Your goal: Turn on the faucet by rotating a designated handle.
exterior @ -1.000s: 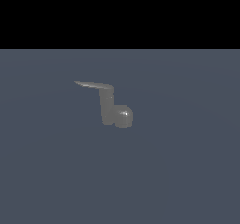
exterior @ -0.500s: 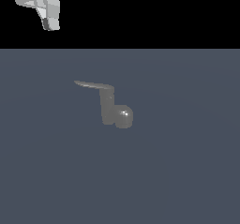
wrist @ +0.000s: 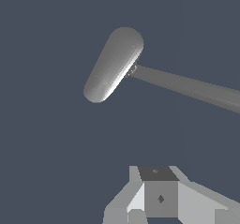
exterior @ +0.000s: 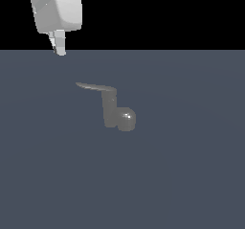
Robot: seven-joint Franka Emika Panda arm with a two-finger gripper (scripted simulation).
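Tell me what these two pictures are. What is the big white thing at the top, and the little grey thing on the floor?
These are computer-made pictures of a pretend robot, not photos. One picture looks at the scene from a camera off the arm. The big white thing is the end of a robot arm, and the small part under it is its hand, which it uses to push or grab things. It hangs above the floor and touches nothing. I cannot tell whether it is open or shut.

The little grey thing is a faucet, like a tap. It has a short post with a shiny round bulb at its base. The thin stick on top is its handle.

The other picture comes from a camera on the robot's wrist, looking down. There the faucet is the rounded shape, the handle is the long bar, and the blocky grey bits are the hand. The hand holds nothing.
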